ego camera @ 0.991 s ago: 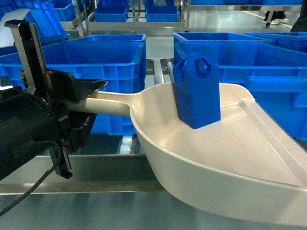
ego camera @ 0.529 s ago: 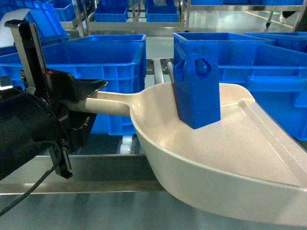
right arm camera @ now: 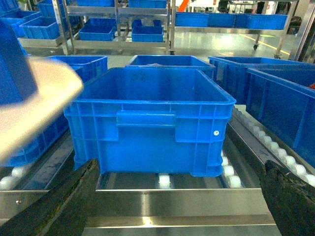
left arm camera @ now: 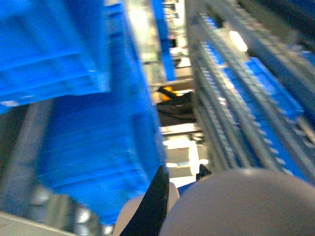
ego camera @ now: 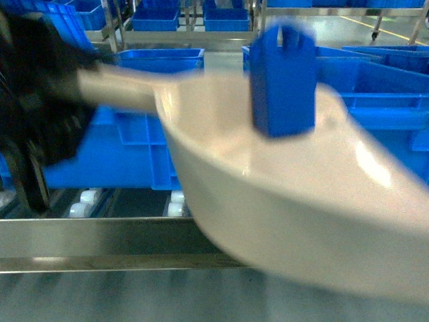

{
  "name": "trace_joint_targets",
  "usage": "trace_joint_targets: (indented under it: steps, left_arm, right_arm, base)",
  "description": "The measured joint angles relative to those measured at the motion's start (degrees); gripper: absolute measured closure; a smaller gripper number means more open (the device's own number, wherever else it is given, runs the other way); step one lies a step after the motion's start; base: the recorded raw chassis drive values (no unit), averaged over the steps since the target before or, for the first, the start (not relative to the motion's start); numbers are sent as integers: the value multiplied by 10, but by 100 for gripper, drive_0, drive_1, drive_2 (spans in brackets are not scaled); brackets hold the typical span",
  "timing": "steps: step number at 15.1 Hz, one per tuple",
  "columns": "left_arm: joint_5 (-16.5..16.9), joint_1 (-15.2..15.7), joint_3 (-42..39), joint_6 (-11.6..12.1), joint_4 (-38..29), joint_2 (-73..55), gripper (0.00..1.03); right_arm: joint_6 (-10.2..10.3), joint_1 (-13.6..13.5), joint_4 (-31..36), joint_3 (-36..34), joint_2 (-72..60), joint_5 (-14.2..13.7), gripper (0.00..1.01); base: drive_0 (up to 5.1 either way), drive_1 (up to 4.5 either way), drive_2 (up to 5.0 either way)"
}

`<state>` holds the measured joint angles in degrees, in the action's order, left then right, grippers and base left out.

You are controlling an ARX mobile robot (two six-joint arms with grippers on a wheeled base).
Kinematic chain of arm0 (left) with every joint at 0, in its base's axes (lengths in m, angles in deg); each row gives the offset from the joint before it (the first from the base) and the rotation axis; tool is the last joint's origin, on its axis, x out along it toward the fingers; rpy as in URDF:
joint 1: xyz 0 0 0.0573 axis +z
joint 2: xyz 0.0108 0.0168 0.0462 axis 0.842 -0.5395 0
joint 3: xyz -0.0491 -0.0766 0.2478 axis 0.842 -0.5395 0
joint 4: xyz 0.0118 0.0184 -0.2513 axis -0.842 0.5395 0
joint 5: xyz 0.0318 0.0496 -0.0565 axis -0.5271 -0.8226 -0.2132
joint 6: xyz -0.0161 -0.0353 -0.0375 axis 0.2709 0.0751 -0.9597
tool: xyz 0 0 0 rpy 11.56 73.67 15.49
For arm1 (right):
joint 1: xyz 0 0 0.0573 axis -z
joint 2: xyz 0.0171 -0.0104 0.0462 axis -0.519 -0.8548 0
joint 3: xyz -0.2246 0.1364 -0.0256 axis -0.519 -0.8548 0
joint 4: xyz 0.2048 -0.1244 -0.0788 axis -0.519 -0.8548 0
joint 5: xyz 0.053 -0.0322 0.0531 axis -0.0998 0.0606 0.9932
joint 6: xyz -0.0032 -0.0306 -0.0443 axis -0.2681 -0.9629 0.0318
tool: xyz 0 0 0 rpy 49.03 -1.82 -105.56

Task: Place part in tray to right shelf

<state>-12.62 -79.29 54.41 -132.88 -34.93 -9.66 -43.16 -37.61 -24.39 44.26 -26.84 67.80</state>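
Observation:
The blue part [ego camera: 283, 80] stands upright in the cream tray [ego camera: 301, 221], which hangs tilted above the right shelf's front rail [ego camera: 94, 245]. My left gripper [ego camera: 47, 100] is a dark blur at the left, shut on the tray's handle [ego camera: 114, 90]. The left wrist view is smeared: a black finger [left arm camera: 157, 201] lies beside the tray's bowl [left arm camera: 246, 206]. In the right wrist view my right gripper [right arm camera: 181, 167] stands wide open over the steel rail [right arm camera: 162, 201], holding nothing. The tray's rim [right arm camera: 34, 103] and the part [right arm camera: 12, 64] show at its left edge.
Large blue crates [ego camera: 134, 147] sit on the shelf's white rollers [ego camera: 175, 204] behind the tray. One crate [right arm camera: 152, 123] stands directly ahead of the right gripper. More crates on racks fill the background [right arm camera: 142, 34].
The tray with the part in it has swung upward and to the left, carried by the left arm. The head view is now motion-blurred.

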Motion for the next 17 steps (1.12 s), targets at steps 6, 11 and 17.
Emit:
trace_joint_targets:
  steps: [6, 11, 17]
  left_arm:
    - [-18, 34, 38, -16, 111, 85, 90]
    - [-96, 119, 231, -16, 336, 80, 90]
    - [-396, 157, 480, 367, 352, -154, 90]
  right_arm:
    - [0, 0, 0, 0, 0, 0, 3]
    - [0, 0, 0, 0, 0, 0, 3]
    - [0, 0, 0, 0, 0, 0, 3]
  base:
    - [0, 0, 0]
    - [0, 0, 0]
    - [0, 0, 0]
